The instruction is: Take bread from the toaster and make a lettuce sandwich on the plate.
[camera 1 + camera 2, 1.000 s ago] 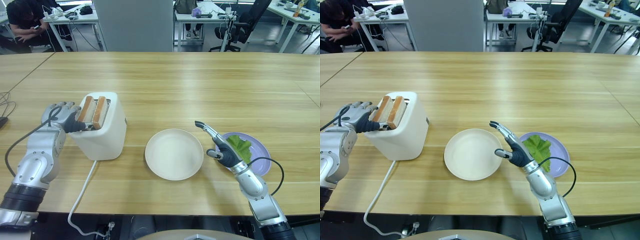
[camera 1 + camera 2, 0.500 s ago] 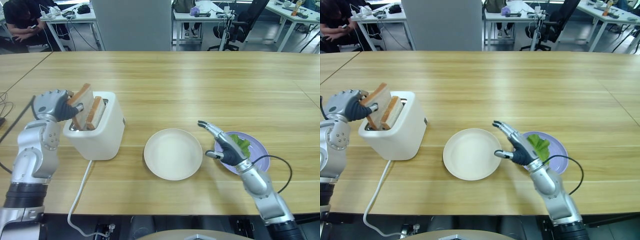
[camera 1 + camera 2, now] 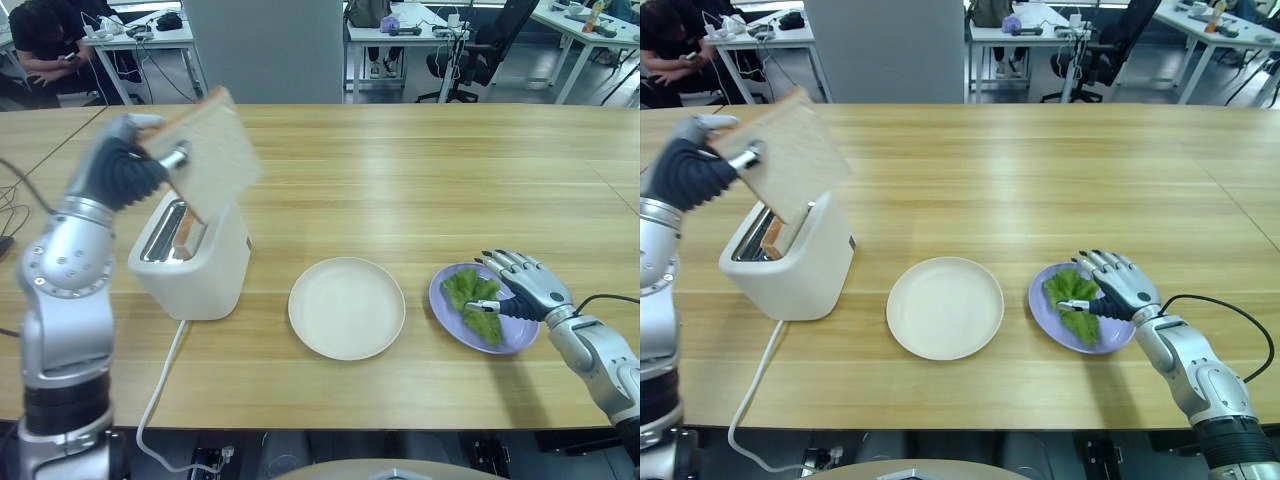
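Observation:
My left hand (image 3: pixel 118 166) is raised above the white toaster (image 3: pixel 205 275) and is shut on a slice of bread (image 3: pixel 212 148), which is tilted and clear of the slots. A second slice (image 3: pixel 185 233) still stands in the toaster. The empty white plate (image 3: pixel 347 307) lies at the middle front of the table. To its right, lettuce (image 3: pixel 468 297) sits on a purple plate (image 3: pixel 518 338). My right hand (image 3: pixel 527 286) hovers at that plate's right edge, fingers spread, thumb close to the lettuce, holding nothing.
The toaster's white cable (image 3: pixel 165 378) runs off the table's front edge. A dark cable (image 3: pixel 15 205) lies at the far left. The wooden table stretches wide behind the plates; office desks and chairs stand beyond it.
My left hand has lifted one slice up and out of the toaster. My right hand has moved right from beside the white plate to the purple plate's far edge.

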